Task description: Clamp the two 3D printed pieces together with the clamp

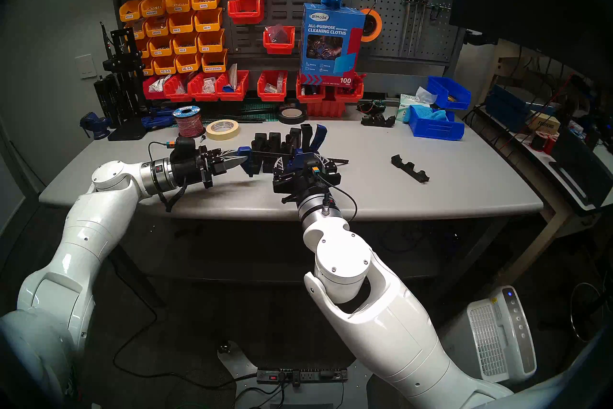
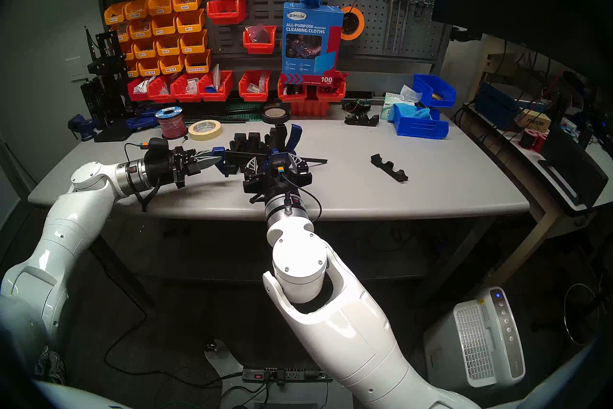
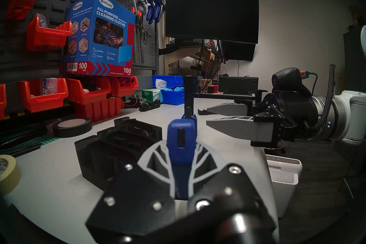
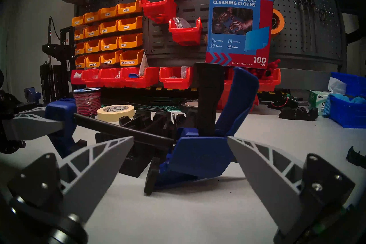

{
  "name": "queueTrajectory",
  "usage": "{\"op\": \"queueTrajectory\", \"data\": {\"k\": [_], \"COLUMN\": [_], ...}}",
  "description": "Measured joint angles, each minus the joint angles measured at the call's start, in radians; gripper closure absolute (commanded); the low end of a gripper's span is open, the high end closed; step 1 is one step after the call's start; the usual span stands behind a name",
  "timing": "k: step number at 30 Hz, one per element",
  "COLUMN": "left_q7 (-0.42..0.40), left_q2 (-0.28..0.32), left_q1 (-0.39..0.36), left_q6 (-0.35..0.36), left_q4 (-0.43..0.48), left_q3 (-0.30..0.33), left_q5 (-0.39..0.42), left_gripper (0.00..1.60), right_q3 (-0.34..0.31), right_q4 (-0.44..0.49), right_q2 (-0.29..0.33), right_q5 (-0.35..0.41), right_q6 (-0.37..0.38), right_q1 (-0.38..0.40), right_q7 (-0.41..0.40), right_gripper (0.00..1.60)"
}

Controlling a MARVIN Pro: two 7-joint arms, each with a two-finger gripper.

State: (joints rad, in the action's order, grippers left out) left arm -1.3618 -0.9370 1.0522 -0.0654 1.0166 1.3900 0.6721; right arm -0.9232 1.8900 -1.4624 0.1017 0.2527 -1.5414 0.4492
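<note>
The two 3D printed pieces (image 1: 269,142) (image 3: 118,144), black slotted blocks, stand side by side mid-table. The clamp (image 1: 272,153) hovers at their near side, bar level, handle and blue trigger (image 4: 239,99) pointing up. My left gripper (image 1: 243,160) (image 3: 180,150) is shut on the blue jaw (image 4: 61,111) at the bar's left end. My right gripper (image 1: 302,160) (image 4: 180,138) is open, with one finger on either side of the clamp's blue sliding body (image 4: 198,156) and not touching it. Whether the jaws touch the pieces is unclear.
A masking tape roll (image 1: 222,129), a wire spool (image 1: 188,123) and a black tape roll (image 1: 292,114) sit behind the pieces. A low scalloped black strip (image 1: 410,168) lies to the right and blue bins (image 1: 434,126) at the back right. A dark-blue vise (image 1: 94,126) stands far left.
</note>
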Motion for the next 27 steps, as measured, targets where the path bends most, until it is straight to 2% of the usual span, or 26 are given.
{"op": "queueTrajectory", "data": {"k": [13,27], "left_q7": [0.000,0.000], "left_q2": [0.000,-0.001], "left_q1": [0.000,0.000], "left_q6": [0.000,0.000], "left_q4": [0.000,0.000], "left_q3": [0.001,0.001], "left_q5": [-0.001,-0.002], "left_gripper": [1.60,1.60], "right_q3": [-0.001,-0.036], "right_q4": [-0.009,-0.031], "right_q2": [-0.008,-0.013], "right_q5": [-0.004,-0.001], "right_q6": [-0.032,-0.071], "right_q1": [0.009,0.031], "right_q7": [0.030,0.036], "right_gripper": [0.00,0.00]}}
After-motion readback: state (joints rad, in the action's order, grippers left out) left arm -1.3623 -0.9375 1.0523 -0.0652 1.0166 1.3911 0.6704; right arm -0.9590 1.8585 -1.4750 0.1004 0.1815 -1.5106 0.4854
